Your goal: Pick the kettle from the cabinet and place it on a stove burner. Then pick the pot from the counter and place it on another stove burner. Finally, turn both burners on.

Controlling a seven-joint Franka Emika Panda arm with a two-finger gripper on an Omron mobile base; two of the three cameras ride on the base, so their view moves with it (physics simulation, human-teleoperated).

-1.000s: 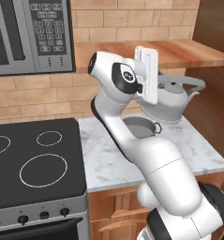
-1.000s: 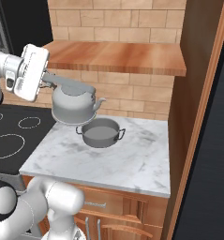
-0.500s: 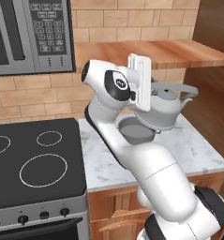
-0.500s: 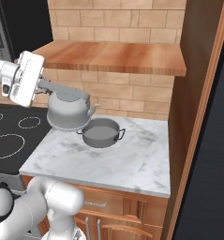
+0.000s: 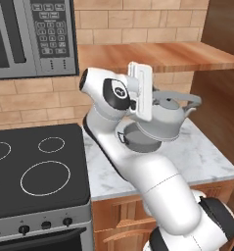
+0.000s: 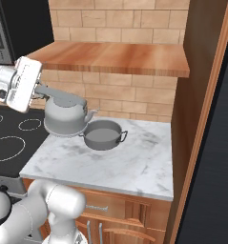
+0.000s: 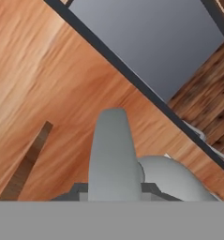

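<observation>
My gripper is shut on the arched handle of the silver kettle, which hangs in the air, spout to the right. From the right base view the kettle hovers over the left part of the marble counter, close to the black stove. The low grey pot stands on the counter just right of the kettle and below it; in the left base view the pot is partly hidden behind it. In the hand view the handle sits between my fingertips. The wooden cabinet shelf is above.
A microwave hangs over the stove, whose burner rings are bare and whose knobs line its front. A dark wood side panel walls off the counter's right end. Brick wall behind.
My gripper has carried the kettle leftward over the counter, from above the pot toward the stove. The pot has stayed where it was.
</observation>
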